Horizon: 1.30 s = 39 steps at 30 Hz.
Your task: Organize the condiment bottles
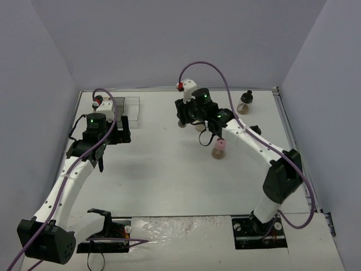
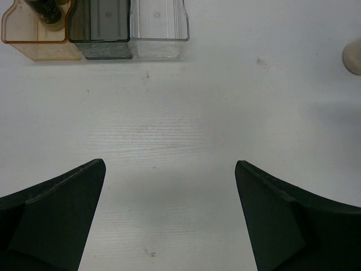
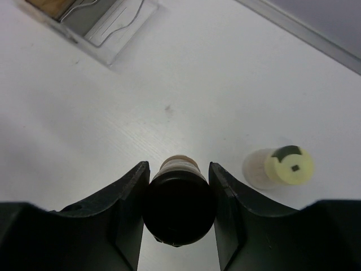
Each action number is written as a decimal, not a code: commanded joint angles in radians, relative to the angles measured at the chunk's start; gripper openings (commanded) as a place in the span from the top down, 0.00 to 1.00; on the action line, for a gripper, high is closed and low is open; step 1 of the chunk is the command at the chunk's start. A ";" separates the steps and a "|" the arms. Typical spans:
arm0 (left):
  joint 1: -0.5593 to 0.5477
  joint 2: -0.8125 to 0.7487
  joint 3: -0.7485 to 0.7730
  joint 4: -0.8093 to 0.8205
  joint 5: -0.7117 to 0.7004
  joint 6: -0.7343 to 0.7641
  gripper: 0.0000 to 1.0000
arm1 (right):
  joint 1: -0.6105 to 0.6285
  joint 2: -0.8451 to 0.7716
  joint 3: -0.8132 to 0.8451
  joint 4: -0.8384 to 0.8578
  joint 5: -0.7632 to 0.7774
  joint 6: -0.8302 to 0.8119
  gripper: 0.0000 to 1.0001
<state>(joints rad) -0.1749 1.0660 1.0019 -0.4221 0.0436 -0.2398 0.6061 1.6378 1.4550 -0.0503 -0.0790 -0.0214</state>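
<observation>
The three-section tray [image 2: 100,52] sits at the far left of the table [image 1: 169,180]. Its brown end section holds one dark bottle [image 2: 48,10], cut off by the frame edge in the left wrist view. The grey and clear sections next to it have nothing in them.

Out on the table, a pink-capped bottle [image 1: 219,148] stands upright near the middle. A rounder clear bottle with a black knob cap [image 1: 244,103] stands by the far right edge. A yellow-capped bottle [image 3: 282,167] stands just beside the right arm's load.

The right gripper [image 3: 179,169] is stretched over the table's far middle. Its two fingers are clamped on a narrow dark bottle with a black cap [image 3: 179,206], one on each side.

The left gripper [image 2: 169,164] hangs a little in front of the tray with its jaws spread wide, holding nothing.
</observation>
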 commanded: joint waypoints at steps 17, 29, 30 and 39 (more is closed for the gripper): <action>0.014 -0.011 0.030 0.069 0.005 -0.008 0.03 | 0.143 0.268 -0.085 0.225 -0.031 -0.035 0.75; 0.009 -0.001 0.015 0.107 0.118 -0.041 0.03 | 0.141 0.168 -0.141 0.223 -0.027 -0.011 0.18; 0.005 0.002 0.016 0.111 0.131 -0.057 0.03 | 0.141 0.132 -0.142 0.203 -0.022 -0.008 0.12; -0.185 0.099 0.095 0.140 0.075 -0.167 0.03 | 0.065 -0.295 -0.255 -0.011 0.221 0.028 0.00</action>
<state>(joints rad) -0.2531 1.1084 1.0039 -0.3635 0.1543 -0.3373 0.7298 1.5922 1.2289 0.0148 -0.0200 -0.0253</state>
